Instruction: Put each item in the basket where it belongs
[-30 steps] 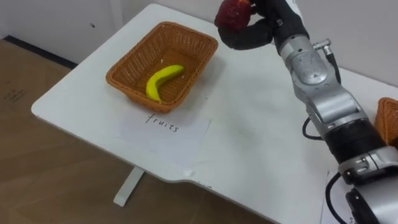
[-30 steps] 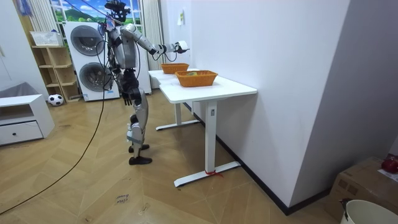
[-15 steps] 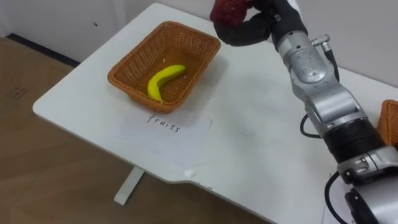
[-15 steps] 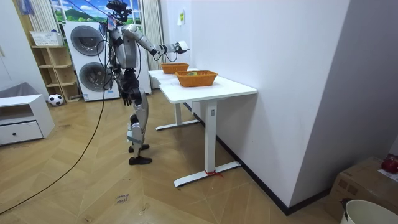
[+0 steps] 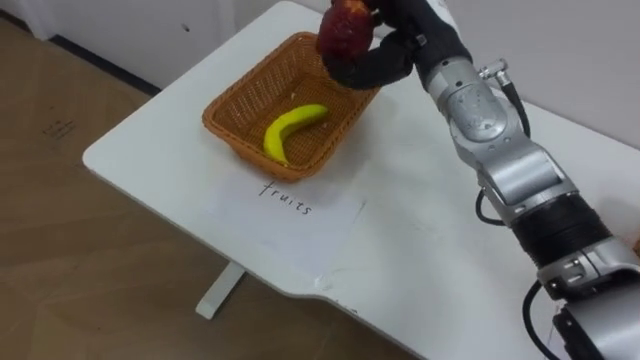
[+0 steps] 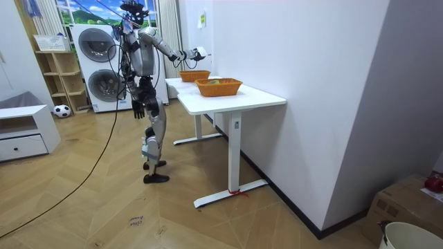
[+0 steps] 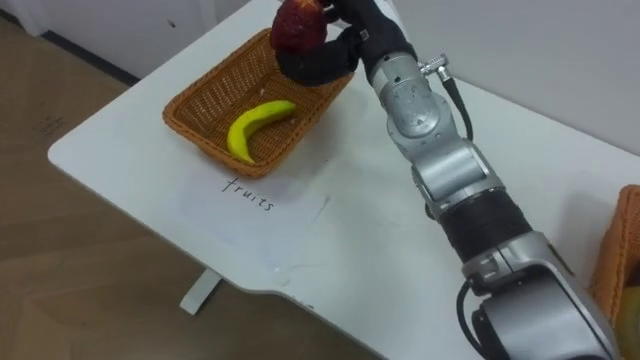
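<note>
Over the white table (image 5: 160,160), left eye view: right hand (image 5: 385,55) sits at 12 o'clock of the frame, arm running in from 4 o'clock. Dark fingers and thumb are curled round a dark red fruit (image 5: 343,30) and clasp it from beneath. The fruit is held up off the table and overlaps the far rim of a wicker basket (image 5: 235,100) near that basket's 1 o'clock corner. One banana (image 5: 290,130) lies inside the basket on its floor, curved, toward the 5 o'clock side. A paper sheet (image 5: 290,205) with a handwritten word lies flat on the table just at the basket's 6 o'clock edge.

Room view: robot stands upright on a wooden floor at the table's side, on the room view's left, with two washing machines (image 6: 97,66) behind it. Right arm is raised and stretched out above the far basket (image 6: 194,75), the hand at 12 o'clock of it. A second wicker basket (image 6: 218,86) stands nearer the camera on the same table, apart from the first. Left hand (image 6: 138,111) hangs down by the hip; cannot tell how it is set.

Right eye view: same clasp on the fruit, which is at 12 o'clock of the frame, over the basket's far rim. Banana lies in the basket at 10 o'clock of the frame. The second basket's rim (image 7: 615,255) shows at 3 o'clock, well apart from the first.
</note>
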### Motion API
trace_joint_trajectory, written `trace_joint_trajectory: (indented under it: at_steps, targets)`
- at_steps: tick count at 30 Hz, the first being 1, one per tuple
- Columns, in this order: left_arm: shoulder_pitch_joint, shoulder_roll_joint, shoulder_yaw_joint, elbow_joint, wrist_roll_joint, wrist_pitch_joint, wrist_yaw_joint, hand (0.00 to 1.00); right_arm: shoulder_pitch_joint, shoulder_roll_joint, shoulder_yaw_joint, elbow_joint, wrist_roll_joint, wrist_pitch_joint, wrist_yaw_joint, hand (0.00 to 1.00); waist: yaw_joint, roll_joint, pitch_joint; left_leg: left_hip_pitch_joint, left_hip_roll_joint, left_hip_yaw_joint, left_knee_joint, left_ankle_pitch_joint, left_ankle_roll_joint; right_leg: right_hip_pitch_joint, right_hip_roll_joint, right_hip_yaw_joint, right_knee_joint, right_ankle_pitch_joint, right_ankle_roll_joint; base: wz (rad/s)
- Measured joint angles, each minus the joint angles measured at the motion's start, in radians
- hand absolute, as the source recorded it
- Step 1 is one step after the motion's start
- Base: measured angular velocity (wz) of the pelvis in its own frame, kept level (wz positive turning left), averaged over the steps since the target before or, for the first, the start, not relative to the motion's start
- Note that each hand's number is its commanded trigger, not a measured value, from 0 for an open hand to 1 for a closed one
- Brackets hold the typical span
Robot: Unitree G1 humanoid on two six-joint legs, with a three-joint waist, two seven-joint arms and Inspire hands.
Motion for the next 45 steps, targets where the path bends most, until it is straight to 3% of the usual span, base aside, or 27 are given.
trace_joint_trajectory:
  at_steps: [7,24,26,28,30,31,33,34,45]
  targets:
    - [0.000,-0.009,-0.001,-0.017,0.000,0.000,0.000,0.00,0.000,0.001,0.032,0.053,-0.001,0.000,0.009,1.00,0.030,0.009,0.0055,0.003,0.000,-0.006,0.001,0.000,0.000,0.007,0.001,-0.009,-0.001,0.000,0.001,0.02]
    - [0.007,-0.011,-0.002,-0.003,-0.001,0.014,-0.002,0.00,0.000,0.005,0.046,0.086,-0.005,0.010,0.027,1.00,0.040,0.004,0.0018,0.002,0.000,-0.013,0.008,0.000,0.000,0.011,0.001,-0.024,0.000,0.000,0.001,0.01]
    - [0.007,-0.011,-0.002,-0.003,-0.001,0.019,-0.002,0.00,0.000,0.005,0.046,0.086,-0.005,0.010,0.033,0.95,0.041,0.002,0.0007,0.002,0.000,-0.013,0.009,0.000,0.000,0.011,0.001,-0.024,0.000,0.000,0.001,0.00]
    - [0.007,-0.011,-0.002,-0.003,-0.001,0.023,-0.002,0.00,0.000,0.005,0.046,0.086,-0.004,0.011,0.040,0.99,0.042,0.001,-0.0004,0.002,-0.001,-0.013,0.010,0.000,0.000,0.013,0.001,-0.026,0.000,0.000,0.001,0.00]
    - [0.007,-0.011,-0.002,-0.003,-0.001,0.027,-0.001,0.00,0.000,0.008,0.047,0.088,-0.002,0.014,0.042,0.91,0.043,0.000,-0.0015,0.004,-0.001,-0.011,0.012,0.000,0.000,0.017,0.001,-0.027,0.000,0.000,0.001,0.00]
    - [0.007,-0.011,-0.002,-0.003,-0.001,0.027,-0.001,0.00,0.000,0.010,0.047,0.090,-0.001,0.018,0.042,0.80,0.044,0.000,-0.0016,0.005,-0.001,-0.011,0.012,0.000,0.000,0.019,0.001,-0.027,0.000,0.000,0.001,0.00]
    - [0.007,-0.011,-0.002,-0.003,-0.001,0.031,0.000,0.00,0.000,0.018,0.046,0.108,-0.001,0.025,0.042,0.19,0.046,-0.001,-0.0037,0.006,-0.001,-0.011,0.012,0.000,0.000,0.022,0.001,-0.029,0.000,0.000,0.001,0.00]
    - [0.007,-0.011,-0.002,-0.002,-0.002,0.032,0.000,0.00,0.000,0.023,0.046,0.120,-0.001,0.032,0.043,0.00,0.049,-0.003,-0.0052,0.005,-0.001,-0.011,0.013,0.000,0.000,0.023,0.001,-0.030,0.000,0.000,0.001,0.00]
    - [0.015,-0.011,0.000,-0.010,0.002,0.035,0.000,0.00,0.000,0.026,0.045,0.153,-0.006,0.033,0.052,0.00,0.055,-0.001,-0.0045,0.002,-0.001,-0.021,0.014,0.000,0.000,0.025,0.002,-0.031,0.000,0.000,0.001,0.00]
